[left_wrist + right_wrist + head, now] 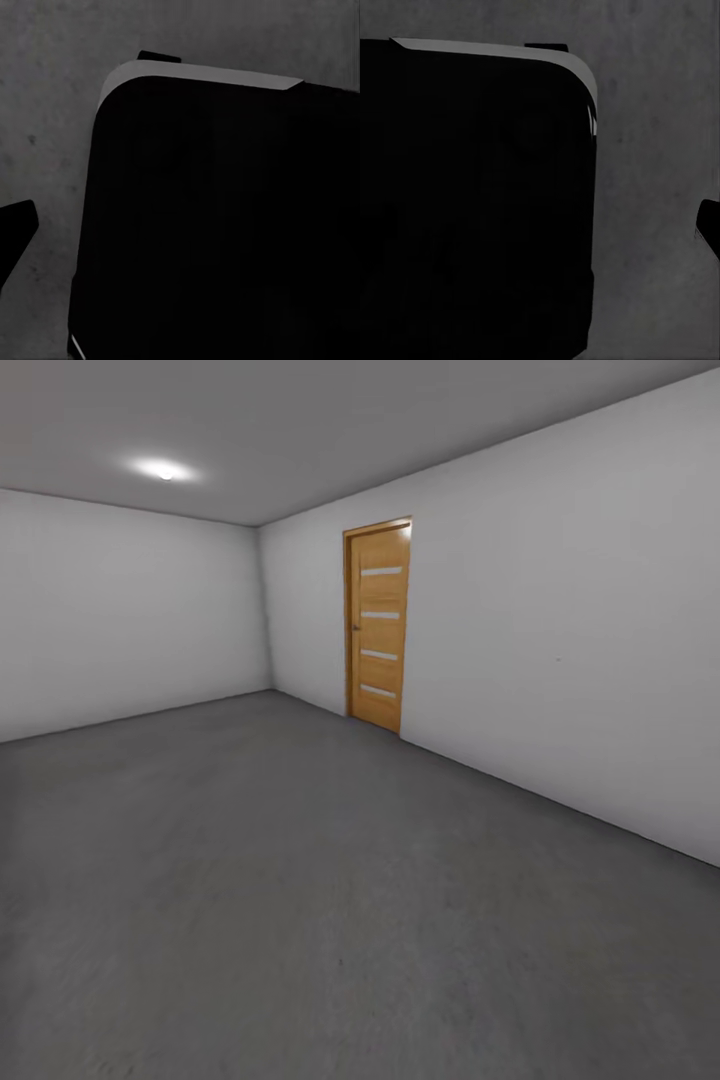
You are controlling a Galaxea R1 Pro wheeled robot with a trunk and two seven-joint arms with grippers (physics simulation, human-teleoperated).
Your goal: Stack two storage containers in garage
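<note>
garage: grey floor, white walls, wood door, ceiling light | wrist views: dark robot body over floor | end effectors' grip state: cannot tell

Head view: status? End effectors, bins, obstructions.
In bare room: grey concrete floor, white walls, wooden door shut. No bin in sight. End effector state: cannot tell; wrist views look down at a dark body over floor. Path ahead open.
</note>
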